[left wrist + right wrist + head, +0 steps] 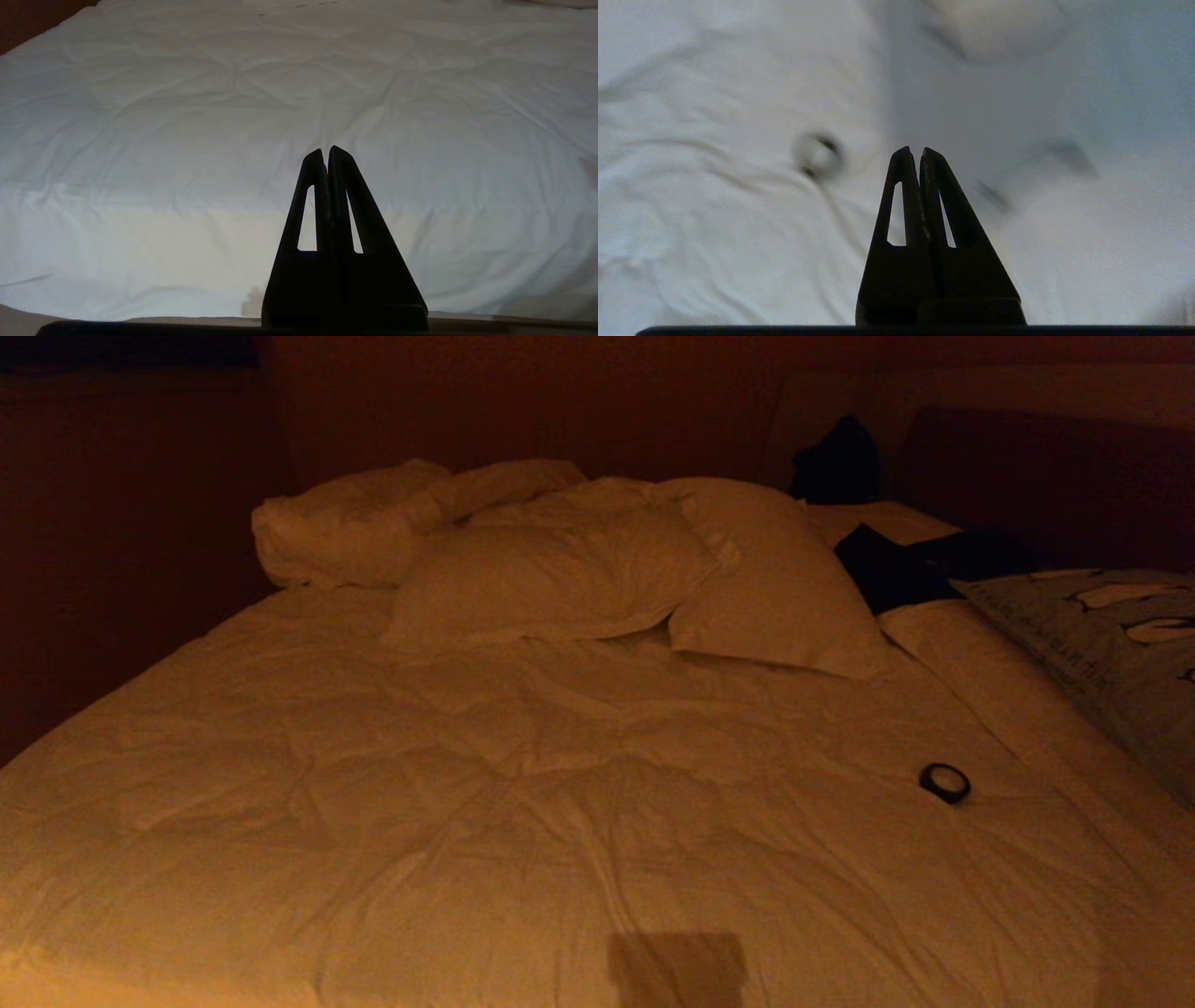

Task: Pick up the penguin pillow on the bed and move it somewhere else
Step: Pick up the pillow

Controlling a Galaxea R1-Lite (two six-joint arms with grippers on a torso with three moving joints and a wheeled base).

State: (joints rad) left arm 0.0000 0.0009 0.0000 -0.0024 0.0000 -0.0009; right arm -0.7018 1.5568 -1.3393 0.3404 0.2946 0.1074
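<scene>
On the bed's right edge: the penguin pillow (1116,644) lies flat on the cream duvet of the bed (523,803), partly cut off by the head view's right border, untouched.
Neighbours: two plain white pillows (644,569) are heaped at the head end; a dark garment (920,565) lies between them and the penguin pillow; a small black ring-shaped roll (945,782) sits on the duvet nearer the foot.
Right gripper (913,150): fingers pressed together, holding nothing, over the duvet with the roll just beside its tips in the wrist view; not in the head view.
Left gripper (324,150): closed and empty, parked above the duvet.
Step in hand: the approach, judging by the empty gripper; no grasp yet.
Next move calls for: opening the right gripper's fingers, reaching right past the roll, and pinching the pillow's flange or a fold of it.
</scene>
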